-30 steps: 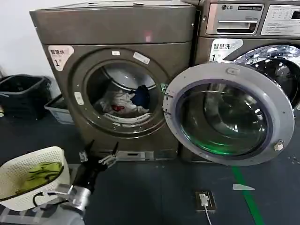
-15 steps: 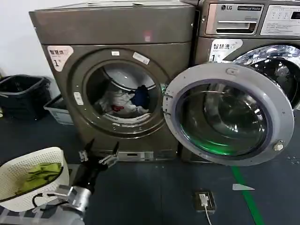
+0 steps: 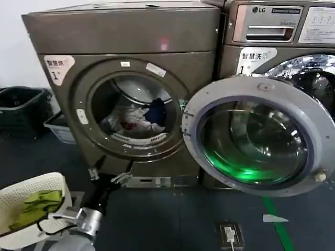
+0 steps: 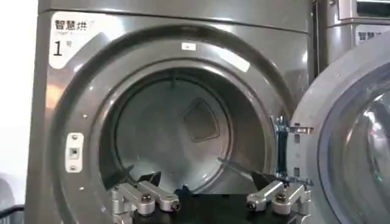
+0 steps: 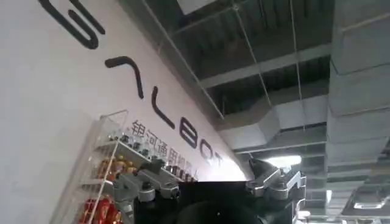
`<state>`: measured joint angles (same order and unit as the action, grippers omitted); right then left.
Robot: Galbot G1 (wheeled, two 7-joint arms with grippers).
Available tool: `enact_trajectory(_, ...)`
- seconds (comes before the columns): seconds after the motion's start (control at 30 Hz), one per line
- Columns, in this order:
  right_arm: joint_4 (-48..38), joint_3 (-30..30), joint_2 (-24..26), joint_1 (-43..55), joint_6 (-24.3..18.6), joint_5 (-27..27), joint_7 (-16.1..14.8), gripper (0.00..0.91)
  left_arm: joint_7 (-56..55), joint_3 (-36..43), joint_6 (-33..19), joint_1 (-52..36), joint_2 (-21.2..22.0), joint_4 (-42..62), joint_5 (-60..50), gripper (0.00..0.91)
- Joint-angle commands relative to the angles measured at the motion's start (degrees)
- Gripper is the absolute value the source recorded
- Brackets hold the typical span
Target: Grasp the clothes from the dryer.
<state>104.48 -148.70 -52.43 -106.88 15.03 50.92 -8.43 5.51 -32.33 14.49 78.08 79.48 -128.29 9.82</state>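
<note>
Left claw (image 3: 110, 172): low in the foreground of the head view, raised on its arm and pointing at the machine front, below the porthole; fingers spread wide, gripping nothing. In the left wrist view the same left claw (image 4: 210, 190) faces the open drum.

White perforated basket (image 3: 49, 184): just beside the left arm on the robot's left, holding a yellow-green cloth (image 3: 32, 205).

Floor socket (image 3: 230, 233): on the dark floor, right of centre, a white cable plugged in.

Dryer (image 3: 131, 36): bronze-brown, white "1" sticker at its upper left corner, round porthole open. Its silver-rimmed glass door (image 3: 256, 136) is swung out to the right.

Clothes (image 3: 133, 119): inside the drum, heaped on the bottom; white and pale grey pieces, one dark blue piece at the right of the heap, a small red patch near the middle.

LG machine (image 3: 272, 23): right of the dryer, partly behind the open door.

Right claw (image 5: 210, 182): aimed up at a ceiling and a lettered wall; fingers spread, empty.
</note>
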Motion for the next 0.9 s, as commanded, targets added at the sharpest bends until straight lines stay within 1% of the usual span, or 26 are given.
enact_trajectory(0.03, 0.01, -0.03, 0.07, 0.06, -0.11, 0.02, -0.07, 0.907, -0.01, -0.02, -0.08, -0.08, 0.03, 0.12, 0.03, 0.907)
enact_trajectory(0.9, -0.29, 0.53, 0.35, 0.72, -0.08, -1.27, -0.52, 0.907, 0.08, 0.82, -0.65, -1.01, 0.75, 1.82, -0.96, 0.907)
